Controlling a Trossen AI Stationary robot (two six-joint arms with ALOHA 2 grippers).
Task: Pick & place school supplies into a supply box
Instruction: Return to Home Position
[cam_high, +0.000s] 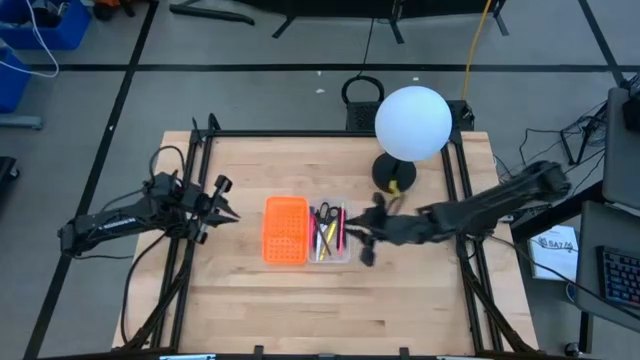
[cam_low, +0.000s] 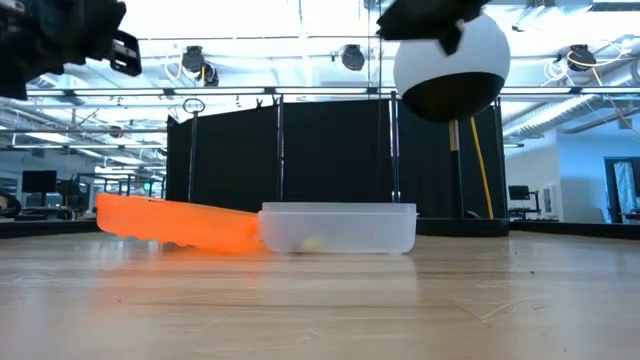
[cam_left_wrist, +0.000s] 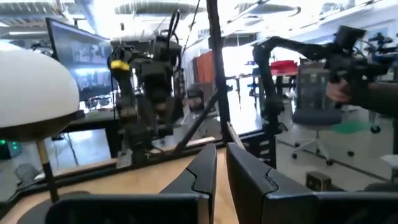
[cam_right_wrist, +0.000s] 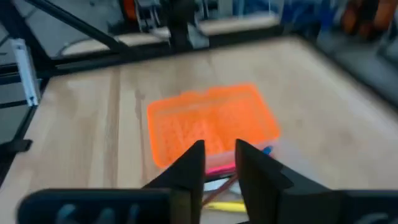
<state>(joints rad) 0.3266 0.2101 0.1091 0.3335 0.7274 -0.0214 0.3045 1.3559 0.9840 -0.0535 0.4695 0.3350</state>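
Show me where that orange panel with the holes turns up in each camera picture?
High view: the orange panel lies mid-table, just left of the clear box.
Low view: left of centre, next to the clear box.
Left wrist view: not in it.
Right wrist view: centre, just past the right arm's fingers.
Shared landmark: the clear box of pens beside it.

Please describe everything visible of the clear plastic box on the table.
The clear box is a shallow tray of colourless plastic, rectangular with rounded corners, standing flat on the wooden table. Inside lie black-handled scissors and several pens, yellow, pink and dark. An orange panel lies against its left side. The right gripper hovers at its right, not touching; the left gripper waits far left.
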